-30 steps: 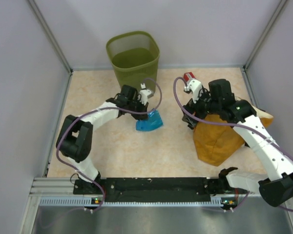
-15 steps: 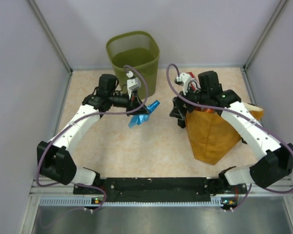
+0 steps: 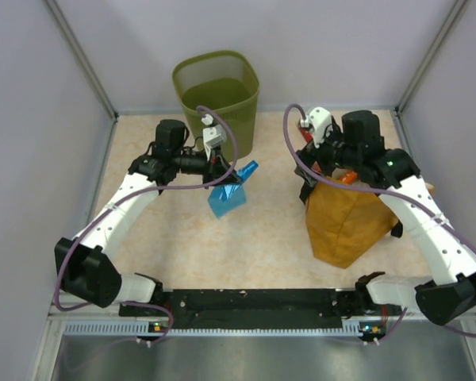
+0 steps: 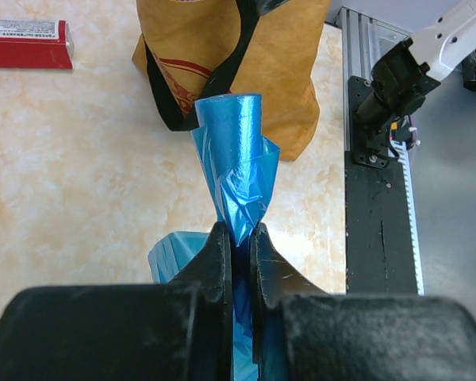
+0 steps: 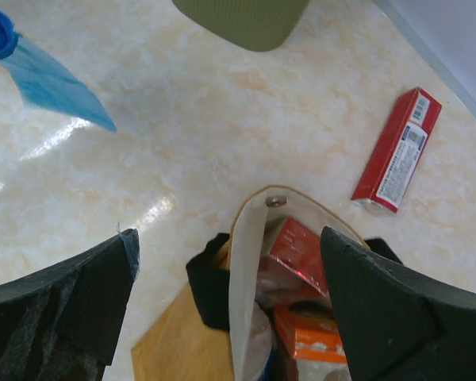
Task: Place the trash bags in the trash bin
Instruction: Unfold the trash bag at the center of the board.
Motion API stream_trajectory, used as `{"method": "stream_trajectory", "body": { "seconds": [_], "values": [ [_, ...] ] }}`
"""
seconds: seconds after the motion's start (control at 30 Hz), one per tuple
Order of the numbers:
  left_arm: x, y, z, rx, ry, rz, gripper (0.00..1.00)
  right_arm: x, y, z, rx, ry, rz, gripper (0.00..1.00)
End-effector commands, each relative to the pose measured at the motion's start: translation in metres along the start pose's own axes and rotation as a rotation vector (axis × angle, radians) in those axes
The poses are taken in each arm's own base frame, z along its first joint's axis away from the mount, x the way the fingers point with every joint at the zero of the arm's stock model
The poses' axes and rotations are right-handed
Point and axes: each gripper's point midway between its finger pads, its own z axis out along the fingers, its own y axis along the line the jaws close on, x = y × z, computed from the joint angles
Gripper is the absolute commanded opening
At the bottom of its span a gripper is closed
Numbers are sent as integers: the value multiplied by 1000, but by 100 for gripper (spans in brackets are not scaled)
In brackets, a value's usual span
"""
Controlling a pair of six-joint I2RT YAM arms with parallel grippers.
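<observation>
Trash bag (image 4: 234,171) is hanging pinched in L gripper (image 4: 238,242) just before trash bin (image 3: 216,91), prob. needing lift clear over rim w/ firm hold; R gripper (image 5: 228,238) is gaping above orange sack (image 3: 345,222).

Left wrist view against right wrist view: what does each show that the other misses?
Left wrist only: the left gripper shut on the crinkly light-blue plastic trash bag; the black base rail. Right wrist only: red and orange packets inside the mustard-orange sack with black handles; the base of the olive-green bin. Both: that bag, the sack, the flat red box.
</observation>
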Motion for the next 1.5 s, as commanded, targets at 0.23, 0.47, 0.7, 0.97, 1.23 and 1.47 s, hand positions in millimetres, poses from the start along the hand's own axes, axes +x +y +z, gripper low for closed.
{"method": "stream_trajectory", "body": {
  "seconds": [0.23, 0.47, 0.7, 0.97, 1.23, 1.47],
  "values": [
    [-30, -8, -15, -36, -43, 98, 0, -5, 72, -47, -280, -65, -100, 92],
    [-38, 3, -36, -93, -82, 74, 0, 75, 115, -14, -390, 89, -169, 89],
    [-41, 11, -47, -146, -104, 77, 0, 154, 87, 43, -235, 273, -266, 84],
    [-38, 17, -48, -169, -107, 66, 0, 232, 32, 50, -42, 485, -408, 80],
    [-32, 23, -47, -172, -95, 53, 0, 241, -24, 30, 82, 500, -372, 80],
    [-50, 2, -46, -71, -130, 71, 0, 154, 23, 35, -151, 198, -161, 85]
  ]
}}
